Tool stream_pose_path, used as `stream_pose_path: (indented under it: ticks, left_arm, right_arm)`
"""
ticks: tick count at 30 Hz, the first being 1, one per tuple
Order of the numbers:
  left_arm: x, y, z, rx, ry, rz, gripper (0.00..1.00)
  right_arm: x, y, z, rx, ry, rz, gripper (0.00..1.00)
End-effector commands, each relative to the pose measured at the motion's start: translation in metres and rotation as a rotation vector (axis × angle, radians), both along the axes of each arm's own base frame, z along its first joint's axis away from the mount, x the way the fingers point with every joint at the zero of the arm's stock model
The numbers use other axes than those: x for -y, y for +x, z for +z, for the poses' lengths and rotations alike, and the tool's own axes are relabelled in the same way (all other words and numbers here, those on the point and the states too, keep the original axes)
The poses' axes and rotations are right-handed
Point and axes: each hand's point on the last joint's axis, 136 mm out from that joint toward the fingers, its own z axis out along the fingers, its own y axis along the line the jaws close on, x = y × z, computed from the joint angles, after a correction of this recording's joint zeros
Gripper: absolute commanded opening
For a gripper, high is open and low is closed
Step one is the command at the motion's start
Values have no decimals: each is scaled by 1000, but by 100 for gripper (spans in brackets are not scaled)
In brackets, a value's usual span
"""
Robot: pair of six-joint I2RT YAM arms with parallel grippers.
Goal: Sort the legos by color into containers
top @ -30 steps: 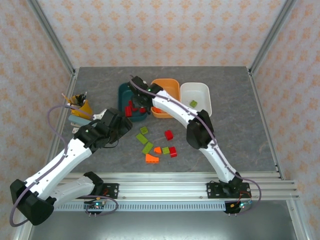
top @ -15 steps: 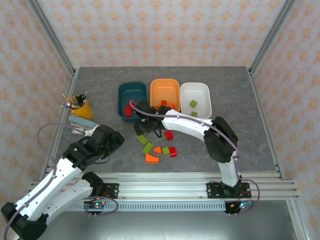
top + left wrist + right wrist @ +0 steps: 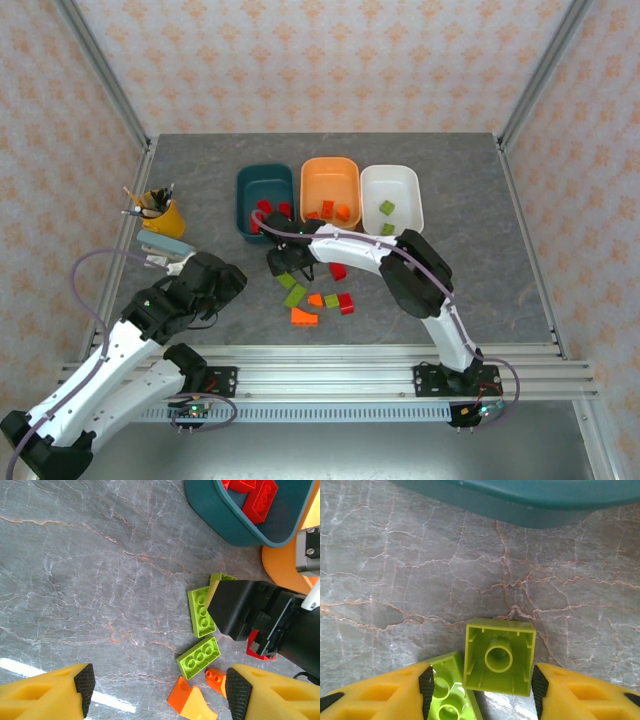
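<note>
My right gripper (image 3: 283, 263) is down at the table just in front of the dark teal tub (image 3: 243, 205). In the right wrist view it (image 3: 482, 682) is open around an upside-down lime green lego (image 3: 500, 652). The right pad is almost against the lego. The left pad (image 3: 426, 685) is apart from it, above a second green lego (image 3: 447, 695). My left gripper (image 3: 161, 687) hovers open and empty, with a green lego (image 3: 199, 655) and an orange one (image 3: 192, 705) below it. Red legos (image 3: 265, 208) lie in the teal tub, orange ones in the orange tub (image 3: 330, 162), green ones in the white tub (image 3: 390, 170).
Loose legos lie mid-table: red (image 3: 338, 270), red (image 3: 346, 303), orange (image 3: 303, 317), green (image 3: 294, 296). A yellow cup of pencils (image 3: 160, 212) and a pale block (image 3: 168, 245) stand left, close to my left arm. Metal frame posts bound the table.
My right gripper has moved from over the teal tub down to the green legos near the tub's front. My left arm has drawn back toward the near left.
</note>
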Motion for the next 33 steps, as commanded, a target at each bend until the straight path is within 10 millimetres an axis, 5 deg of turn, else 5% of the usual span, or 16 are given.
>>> stream_pose_path:
  ticks: [1,14,18,22,28,33]
  left_arm:
    - [-6,-5,-2,-19,5,25,72]
    - [-2,-1,-1,-12,-8,24,72]
    - [-1,0,0,-6,-9,21,72]
    - [4,5,3,2,-14,-2,72]
    - [38,29,15,62,-62,-121,73]
    - [86,59,31,105,-66,-269,74]
  right_arm:
    - [-4,15,1,28,5,-37,54]
    - [4,24,-13,21,-38,-69,42]
    - [8,27,6,62,-17,-80,34]
    - [19,31,49,142,16,-107,31]
    - [94,47,102,213,0,-272,28]
    - [191,68,101,189,-28,-469,28]
